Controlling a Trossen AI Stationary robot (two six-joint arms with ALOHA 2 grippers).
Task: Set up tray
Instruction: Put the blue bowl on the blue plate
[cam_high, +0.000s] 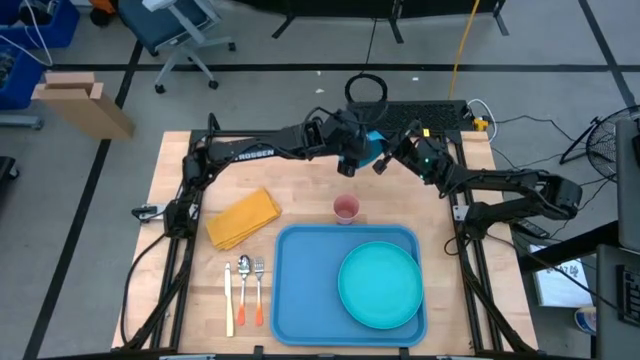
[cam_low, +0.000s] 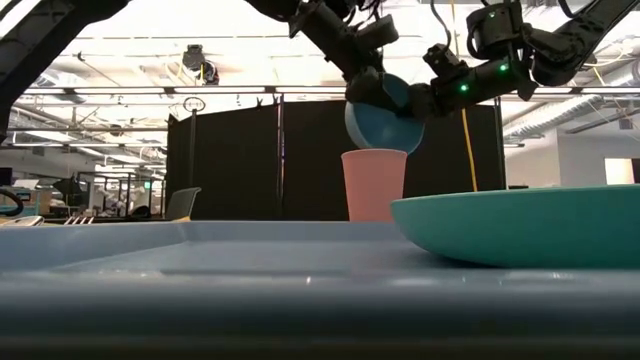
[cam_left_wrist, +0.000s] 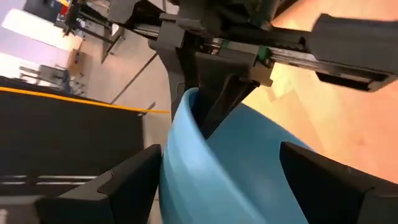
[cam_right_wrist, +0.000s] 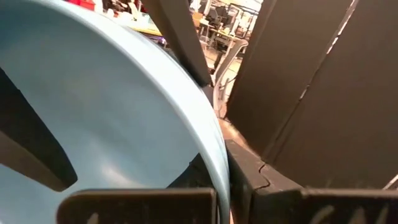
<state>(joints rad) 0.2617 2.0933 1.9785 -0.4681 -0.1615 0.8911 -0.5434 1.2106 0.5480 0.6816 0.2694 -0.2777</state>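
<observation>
Gripping a blue bowl (cam_low: 385, 115) from opposite sides, the left gripper (cam_high: 358, 152) and right gripper (cam_high: 385, 160) hold it in the air near the table's (cam_high: 300, 180) far edge, each clamped on its rim, above a pink cup (cam_high: 346, 208). The tray (cam_high: 300, 290) lies at the near edge, carrying a teal plate (cam_high: 380, 285).

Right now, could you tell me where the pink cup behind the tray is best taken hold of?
Grip the pink cup across its side wall near the rim, coming from above: it stands upright, mouth open, alone on the table behind the tray. Both claws are busy with the blue bowl.
</observation>
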